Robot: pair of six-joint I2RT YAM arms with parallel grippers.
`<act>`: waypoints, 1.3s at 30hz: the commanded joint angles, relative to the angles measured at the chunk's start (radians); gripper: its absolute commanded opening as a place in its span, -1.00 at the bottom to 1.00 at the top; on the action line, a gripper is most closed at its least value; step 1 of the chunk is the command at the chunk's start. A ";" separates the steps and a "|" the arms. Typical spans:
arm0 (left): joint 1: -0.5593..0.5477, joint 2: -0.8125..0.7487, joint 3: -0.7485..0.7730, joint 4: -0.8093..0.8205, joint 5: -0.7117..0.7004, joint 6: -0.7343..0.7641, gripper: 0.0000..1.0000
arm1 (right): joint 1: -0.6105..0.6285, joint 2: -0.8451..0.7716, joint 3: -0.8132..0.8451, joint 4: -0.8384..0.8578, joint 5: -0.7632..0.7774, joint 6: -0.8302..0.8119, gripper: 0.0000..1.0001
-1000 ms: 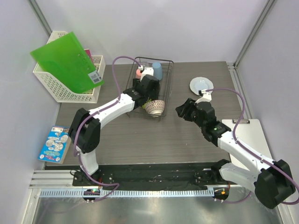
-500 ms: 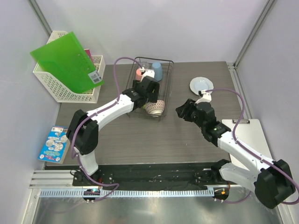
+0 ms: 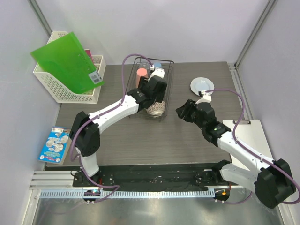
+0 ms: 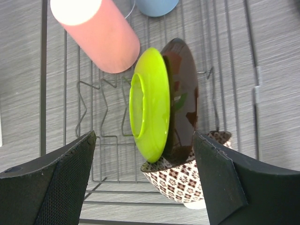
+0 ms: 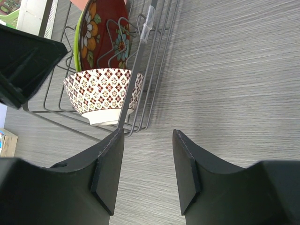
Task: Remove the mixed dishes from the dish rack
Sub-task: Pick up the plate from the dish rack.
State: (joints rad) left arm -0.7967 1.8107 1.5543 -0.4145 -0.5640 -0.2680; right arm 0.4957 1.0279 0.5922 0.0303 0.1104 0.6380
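1. Top external view: The dish rack [image 3: 169,86] is set on the table [image 3: 140,136] at 12 o'clock of the arm bases. The pale grey-white plate [image 3: 201,85] is laid flat on the table at the rack's 3 o'clock, apart from it. The left hand [image 3: 157,91] is held over the rack's middle, presumably so that a plate can be taken from above. The pink cup [image 3: 141,73] and light blue cup [image 3: 158,65] are seen inside the rack at the hand's 11 and 12 o'clock. The right hand [image 3: 185,111] is kept near the rack's corner at 4 o'clock, out of the left arm's way. Bare table is left at the rack's 6 o'clock for setting dishes down.

2. Left wrist view: The left hand is released, its fingers [image 4: 51,187] spread wide with nothing gripped. The yellow-green plate [image 4: 150,110] is stood on edge in the wire slots, and the red patterned plate [image 4: 183,98] is close against its 3 o'clock face. Both are framed between the fingers. The white bowl with reddish pattern [image 4: 180,183] is lodged at the plates' 6 o'clock. Little room for a finger is judged to exist between the two plates, while open wire is left at 9 o'clock of the yellow-green one.

3. Right wrist view: The right hand [image 5: 147,136] is half spread and empty, and is aimed at the rack's near corner. The rack's side wires are crossed in front of the bowl, so a lift over the rim is judged necessary. Open table is left at 3 o'clock.
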 commanded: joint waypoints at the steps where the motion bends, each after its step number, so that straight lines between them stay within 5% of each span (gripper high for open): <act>1: 0.001 0.029 0.026 -0.007 -0.050 0.029 0.68 | 0.003 -0.002 0.000 0.045 0.003 0.002 0.02; 23: 0.034 0.122 -0.056 0.039 -0.062 0.007 0.63 | 0.003 0.021 -0.002 0.049 -0.002 -0.001 0.02; 29: 0.036 0.108 -0.074 0.054 -0.099 0.015 0.44 | 0.004 0.024 -0.002 0.051 0.000 0.000 0.02; 39: 0.028 0.052 -0.158 0.155 -0.256 0.076 -0.15 | 0.003 0.049 -0.003 0.068 -0.008 0.009 0.02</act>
State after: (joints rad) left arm -0.7536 1.9110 1.4506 -0.3077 -0.7334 -0.2276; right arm 0.4957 1.0672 0.5911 0.0437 0.1085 0.6384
